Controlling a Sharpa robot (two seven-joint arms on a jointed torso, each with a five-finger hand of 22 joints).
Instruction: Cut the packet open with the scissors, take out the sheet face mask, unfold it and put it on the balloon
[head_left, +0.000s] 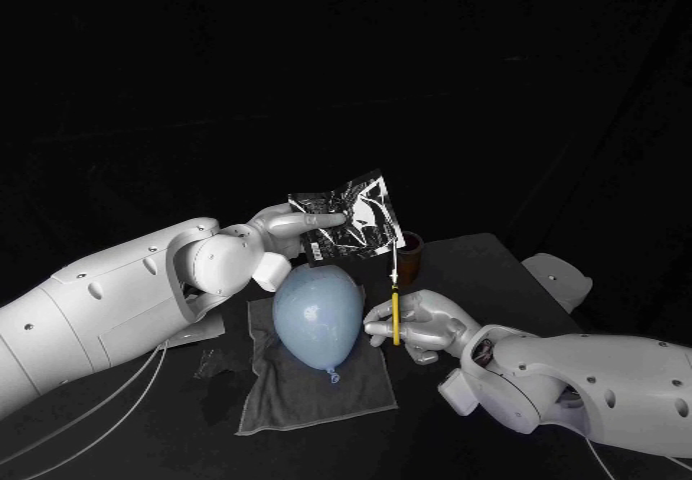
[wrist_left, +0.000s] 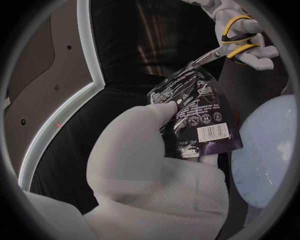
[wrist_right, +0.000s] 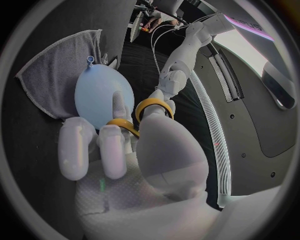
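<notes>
The left robot hand pinches a crinkled black foil packet, holding it upright above the pale blue oval balloon (which lies on a grey cloth on the black counter). The right robot hand grips yellow-handled scissors, their blades raised to the packet's lower corner.

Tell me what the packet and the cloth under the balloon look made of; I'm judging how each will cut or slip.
The packet: probably metallised plastic foil, glossy; it crinkles and throws bright silver glints. The cloth under the balloon: seemingly woven or terry fabric, matte grey, soft folds and a stitched hem; fibre cannot be told.
</notes>
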